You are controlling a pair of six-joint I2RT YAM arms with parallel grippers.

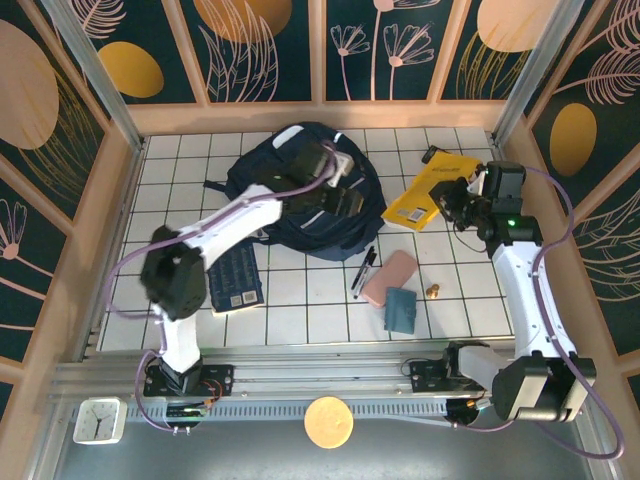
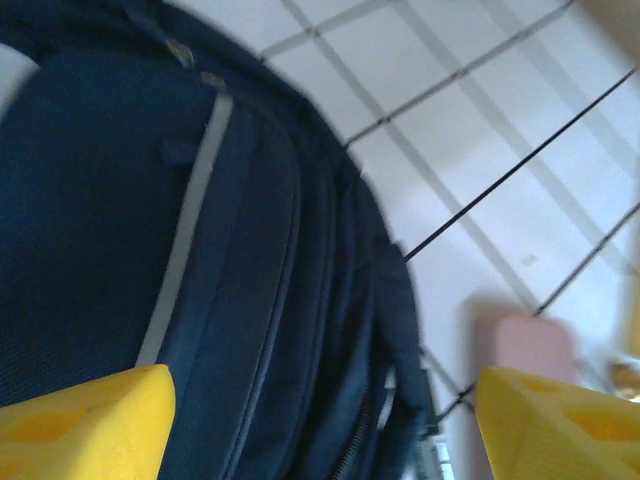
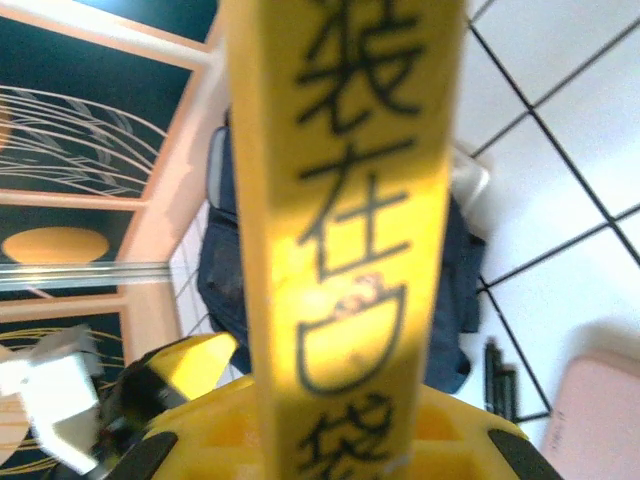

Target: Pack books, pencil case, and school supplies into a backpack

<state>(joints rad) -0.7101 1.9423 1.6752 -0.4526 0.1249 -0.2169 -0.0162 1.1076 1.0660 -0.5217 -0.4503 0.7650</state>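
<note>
The navy backpack [image 1: 300,215] lies at the back middle of the tiled table. My left gripper [image 1: 340,195] hovers over it, open, and between its yellow fingers [image 2: 85,420] there is only the backpack's fabric and zipper [image 2: 300,330]. My right gripper [image 1: 452,205] is shut on the yellow book [image 1: 422,195], which is lifted to the right of the backpack and stands edge-on in the right wrist view [image 3: 340,200]. The navy book [image 1: 237,278] lies flat at the left. The black pen [image 1: 363,270], pink pencil case [image 1: 390,277] and teal item [image 1: 400,308] lie together in front of the backpack.
A small brass-coloured object [image 1: 434,291] sits just right of the pencil case. Wooden walls close in the table on the left, back and right. A metal rail [image 1: 300,365] carrying the arm bases runs along the near edge.
</note>
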